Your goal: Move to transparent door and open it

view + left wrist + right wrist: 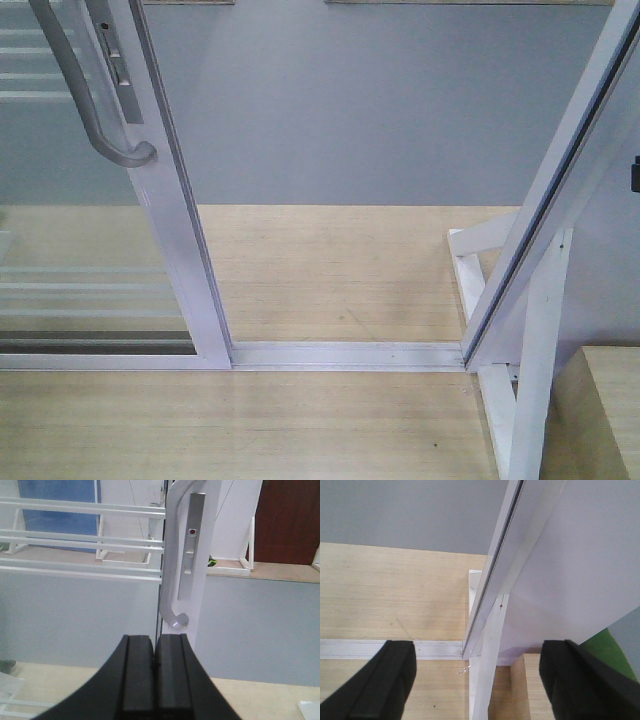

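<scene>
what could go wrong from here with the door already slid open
1. The left tool is shut just below the handle, apparently touching nothing; moving up could knock it.
2. The right tool is open near the fixed frame post and white brace; driving forward could clip them.

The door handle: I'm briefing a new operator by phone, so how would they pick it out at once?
Find the transparent door, the glass panel in a white frame on the left of the front view. On its right upright hangs the handle, a silver-grey bar ending in a hooked tip. Unlike the flat lock plate beside it, it is rounded and curved.
</scene>
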